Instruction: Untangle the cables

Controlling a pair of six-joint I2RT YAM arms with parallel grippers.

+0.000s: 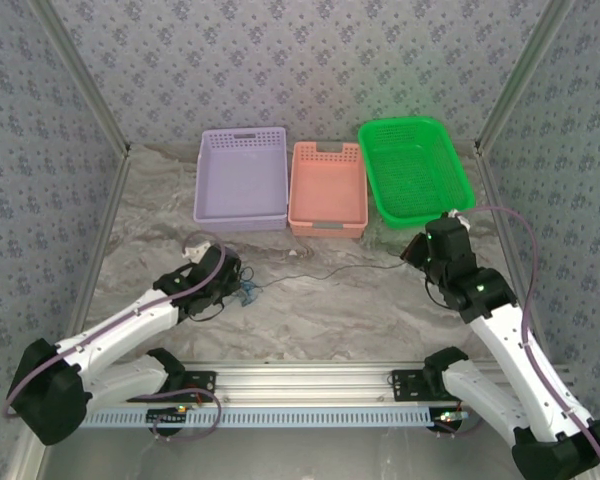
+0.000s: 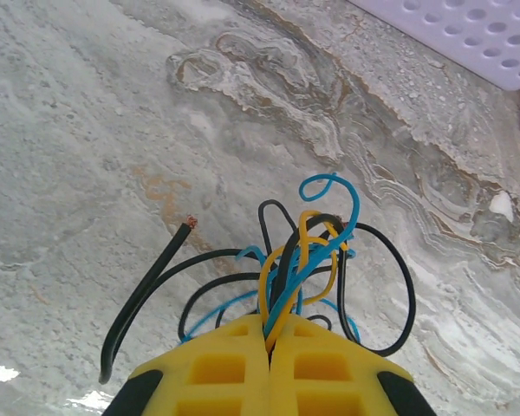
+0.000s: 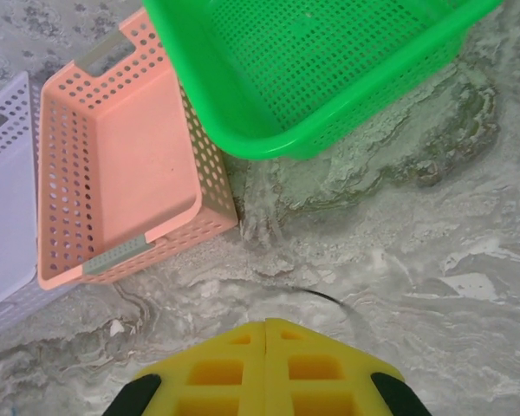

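The left end effector (image 1: 223, 277) sits low over the tabletop (image 1: 360, 310) at its left side, in front of the purple basket (image 1: 240, 175); in the left wrist view its yellow fingers (image 2: 217, 364) are pressed together on the cables (image 2: 308, 251), a small bundle of blue, black and yellow wires that loops out from the seam between them; one thicker black wire (image 2: 147, 290) bends away to the left, bare copper at its tip. From above, the cables (image 1: 246, 293) lie bunched just beside that end effector; a thin black strand (image 1: 330, 272) runs from them across the tabletop towards the right end effector (image 1: 418, 256), which hangs near the green basket (image 1: 413, 165). In the right wrist view its fingers (image 3: 217, 373) meet with no gap; the black strand (image 3: 329, 299) curves just past their tips, and I cannot tell whether it is pinched. The pink basket (image 1: 327, 185) stands between the other two.
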